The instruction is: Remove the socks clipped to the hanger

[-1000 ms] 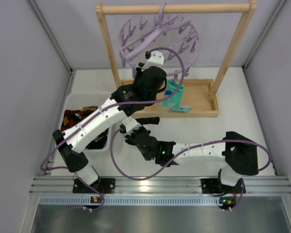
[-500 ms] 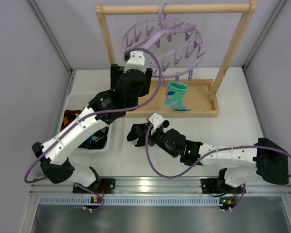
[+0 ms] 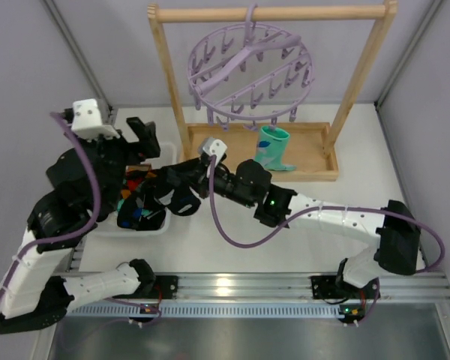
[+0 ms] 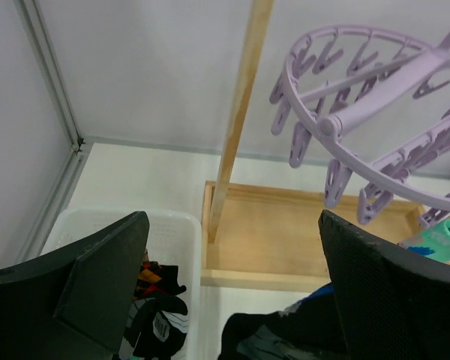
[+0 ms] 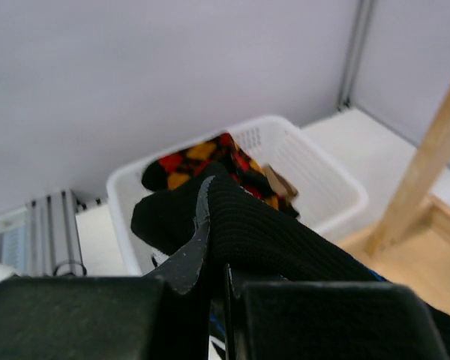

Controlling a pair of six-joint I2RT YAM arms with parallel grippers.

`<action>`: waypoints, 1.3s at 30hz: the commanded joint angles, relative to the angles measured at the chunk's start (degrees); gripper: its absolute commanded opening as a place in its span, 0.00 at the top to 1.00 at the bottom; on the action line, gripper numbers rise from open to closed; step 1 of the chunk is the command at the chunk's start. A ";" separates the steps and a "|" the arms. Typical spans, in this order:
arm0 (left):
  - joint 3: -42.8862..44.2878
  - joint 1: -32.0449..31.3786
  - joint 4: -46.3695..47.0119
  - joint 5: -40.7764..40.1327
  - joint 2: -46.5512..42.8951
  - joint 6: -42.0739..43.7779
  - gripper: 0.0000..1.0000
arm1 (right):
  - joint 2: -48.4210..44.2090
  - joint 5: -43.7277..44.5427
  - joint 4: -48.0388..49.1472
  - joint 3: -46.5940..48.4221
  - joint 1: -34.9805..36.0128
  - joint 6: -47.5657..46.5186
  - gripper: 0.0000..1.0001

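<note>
The lavender hanger [image 3: 251,71] hangs by its hook from the wooden rack's top bar, also seen in the left wrist view [image 4: 375,112]. One teal-and-white sock [image 3: 272,146] dangles under its front clips, its foot in the air. My right gripper [image 3: 181,187] is shut on a black sock [image 5: 270,225], holding it at the right rim of the white bin [image 3: 159,150]. My left gripper [image 3: 139,146] stands wide open and holds nothing, above the bin's far end and left of the hanger. Its fingers [image 4: 97,285] frame the bin [image 4: 172,225].
In the bin lie an argyle sock [image 5: 202,161] and dark patterned socks [image 4: 154,307]. The rack's wooden left post [image 4: 240,112] and its tray-like base [image 3: 307,154] stand to the right of the bin. Grey walls close in on both sides.
My left gripper opened and the left arm swung back from the hanger to over the bin. The right arm carried the black sock leftward to the bin's rim.
</note>
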 commanded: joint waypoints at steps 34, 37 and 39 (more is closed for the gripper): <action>-7.08 0.13 2.31 -9.36 -11.03 -1.86 0.02 | 55.88 1.70 -21.20 56.82 -0.98 5.74 0.76; -7.78 0.13 2.58 -9.88 -11.12 -1.43 0.02 | 53.33 0.99 -22.07 58.40 -0.80 4.95 0.63; -8.39 0.13 3.01 -10.24 -11.12 -0.90 0.02 | 51.75 0.21 -23.21 59.45 -0.89 4.51 0.53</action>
